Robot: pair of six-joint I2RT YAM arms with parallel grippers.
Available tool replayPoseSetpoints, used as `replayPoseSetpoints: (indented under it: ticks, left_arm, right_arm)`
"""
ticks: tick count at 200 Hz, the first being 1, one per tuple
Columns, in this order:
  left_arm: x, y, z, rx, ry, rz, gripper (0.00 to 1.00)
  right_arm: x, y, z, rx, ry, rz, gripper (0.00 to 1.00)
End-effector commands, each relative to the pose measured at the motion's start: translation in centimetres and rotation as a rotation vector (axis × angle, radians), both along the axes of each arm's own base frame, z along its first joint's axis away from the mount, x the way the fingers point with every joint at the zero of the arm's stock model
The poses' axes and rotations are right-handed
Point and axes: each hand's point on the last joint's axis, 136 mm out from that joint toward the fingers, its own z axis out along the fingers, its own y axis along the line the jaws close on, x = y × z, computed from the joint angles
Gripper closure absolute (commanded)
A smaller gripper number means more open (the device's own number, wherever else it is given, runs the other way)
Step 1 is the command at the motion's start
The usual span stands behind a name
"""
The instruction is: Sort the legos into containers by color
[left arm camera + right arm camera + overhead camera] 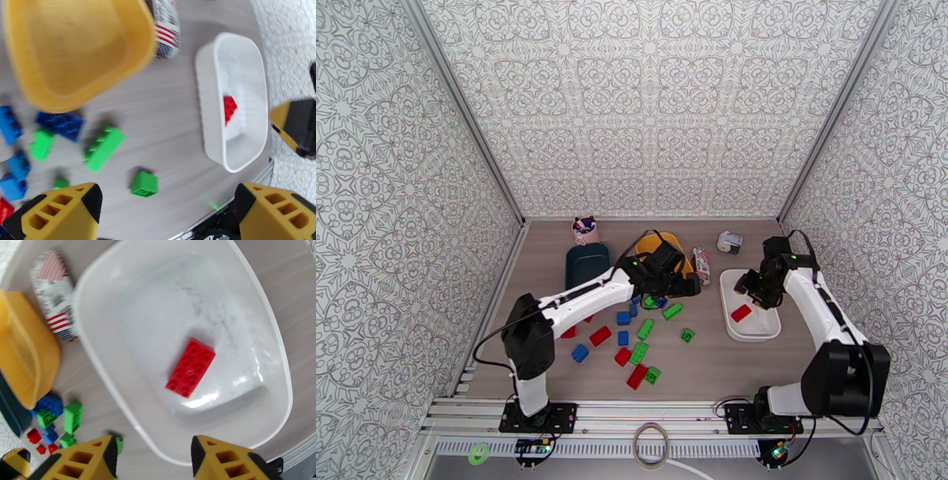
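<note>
While the right end effector point(154, 453) hangs open and empty over the white bin point(158, 311), one red brick point(190, 367) lies inside (studs up). Left end effector point(166, 205) spread wide, empty, above a green brick point(103, 148) on the counter point(170, 118) near the yellow bin point(79, 51).

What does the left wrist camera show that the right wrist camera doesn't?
Left wrist camera: most of the inside of the yellow bin, and the open left gripper above loose green bricks. Right wrist camera: the edge of the dark teal bin, and the open right gripper at the near rim of the white bin. Shared: that white bin, the red brick lying in it, and the striped packet.
</note>
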Motion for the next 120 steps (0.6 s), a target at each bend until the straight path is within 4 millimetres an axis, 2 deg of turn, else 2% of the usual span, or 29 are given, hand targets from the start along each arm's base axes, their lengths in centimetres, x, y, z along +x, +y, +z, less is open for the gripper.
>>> replayPoseSetpoints:
  ticks: [1,36,61,102,120]
  left_arm:
    - [0.6,3.9,0.6,0.036,-0.009,0.109,0.05]
    - [0.2,7.9,-0.1,0.058,0.012,0.18,0.05]
    - [-1.4,10.3,-0.9,0.095,0.027,0.188,0.06]
    - [-6.7,15.1,-2.5,0.18,0.068,0.184,0.1]
    - [-9.4,16.9,-3.8,0.206,0.099,0.188,0.13]
  right_arm:
    - [-1.2,2.3,0.7,0.035,-0.005,0.066,0.45]
    - [-2.5,6.4,-0.2,0.049,0.017,0.16,0.44]
    - [-3.5,10.2,-1.2,0.062,0.038,0.248,0.46]
    - [-6.0,17.1,-3.7,0.078,0.108,0.428,0.5]
    - [-7.1,19.9,-4.8,0.083,0.137,0.496,0.5]
